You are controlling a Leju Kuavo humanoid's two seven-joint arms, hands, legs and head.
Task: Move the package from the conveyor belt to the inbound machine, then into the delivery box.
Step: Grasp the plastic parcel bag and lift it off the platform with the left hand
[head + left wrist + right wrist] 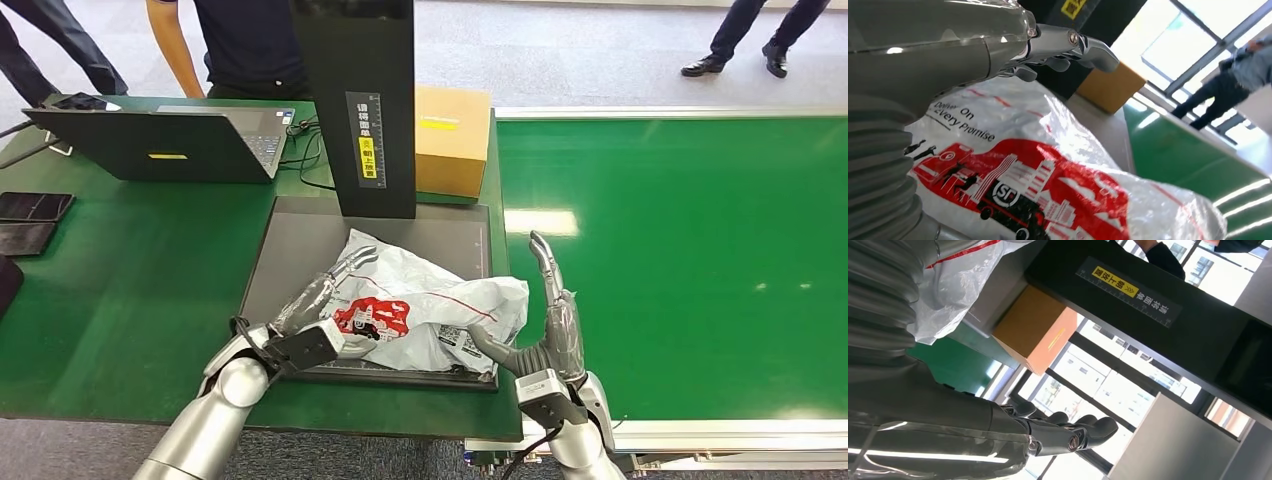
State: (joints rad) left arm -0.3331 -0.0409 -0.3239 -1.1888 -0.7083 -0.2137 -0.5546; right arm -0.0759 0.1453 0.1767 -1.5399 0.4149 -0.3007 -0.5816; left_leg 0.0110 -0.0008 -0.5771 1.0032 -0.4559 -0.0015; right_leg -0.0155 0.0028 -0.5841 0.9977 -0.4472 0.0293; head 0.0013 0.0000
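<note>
White plastic package (420, 305) with red SF print, "On Every Promise", left hand (325, 295) fingers resting on it, right hand (550, 320) fingers together, empty

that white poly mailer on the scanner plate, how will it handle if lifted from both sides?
The package looks like crinkled, glossy plastic film, so probably floppy and slippery. It lies low and wrinkled on the plate, so likely light, sagging between left hand and right hand.

left arm: silver, reaches forward, bent at the elbow | left hand (318, 300): fingers (1083, 47) stretched out together, palm down, holding nothing | right arm: rises beside it | right hand (552, 325): upright, fingers (1088, 430) straight, together, thumb spread inward toward the left hand
</note>
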